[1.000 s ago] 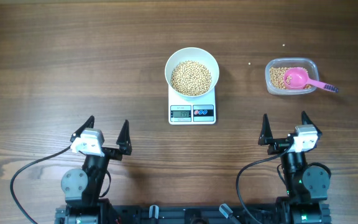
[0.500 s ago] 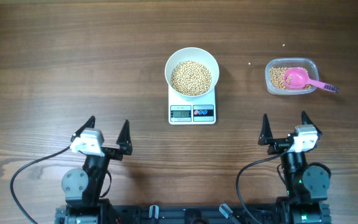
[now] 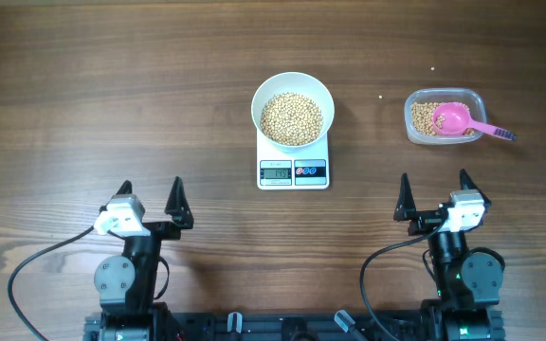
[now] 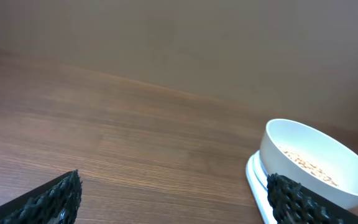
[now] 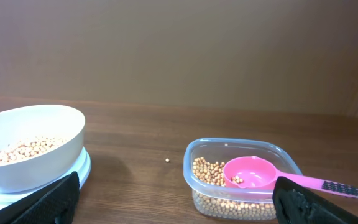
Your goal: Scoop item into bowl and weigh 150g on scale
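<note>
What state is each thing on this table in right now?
bowl: upright on the scale, partly filled with beans
scale: display shows digits, too small to read
tub: uncovered, holding beans
scoop: lying in the tub, handle over the rim
left gripper: open, empty
right gripper: open, empty

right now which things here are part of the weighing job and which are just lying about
For the job:
- beans
- bowl, sitting on the scale
- scale
- tub holding more beans
- scoop, resting in the tub

Lying about:
- two stray beans, loose near the tub
</note>
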Available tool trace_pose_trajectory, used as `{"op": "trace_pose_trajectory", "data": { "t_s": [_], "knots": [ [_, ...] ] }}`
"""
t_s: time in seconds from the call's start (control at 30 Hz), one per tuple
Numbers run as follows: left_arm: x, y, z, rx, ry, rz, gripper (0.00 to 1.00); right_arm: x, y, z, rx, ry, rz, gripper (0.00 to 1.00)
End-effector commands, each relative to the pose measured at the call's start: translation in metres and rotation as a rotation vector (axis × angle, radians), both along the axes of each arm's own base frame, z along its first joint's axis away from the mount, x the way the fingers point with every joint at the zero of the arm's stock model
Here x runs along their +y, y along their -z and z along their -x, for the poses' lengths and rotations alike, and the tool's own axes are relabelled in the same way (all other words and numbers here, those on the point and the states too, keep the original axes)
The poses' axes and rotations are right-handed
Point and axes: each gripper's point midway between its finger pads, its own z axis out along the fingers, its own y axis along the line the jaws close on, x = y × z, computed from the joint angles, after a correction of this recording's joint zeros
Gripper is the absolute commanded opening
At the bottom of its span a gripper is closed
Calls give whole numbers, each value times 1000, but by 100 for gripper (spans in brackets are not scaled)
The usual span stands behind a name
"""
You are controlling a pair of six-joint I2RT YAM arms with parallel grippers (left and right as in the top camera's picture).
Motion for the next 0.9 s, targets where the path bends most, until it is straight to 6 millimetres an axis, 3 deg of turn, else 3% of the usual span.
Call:
{"op": "trace_pose_trajectory", "data": {
  "t_s": [0.0,0.6,0.87],
  "knots": [
    [5,2,0,4,-30,2,100,4,-2,1,-10,-24,-16,100],
    [-1,2,0,-5,21,-230,100,4,-2,1,-10,-24,-16,100],
    [0,2,0,-3,12,-239,100,4,-2,1,-10,-24,-15,100]
  ]
}}
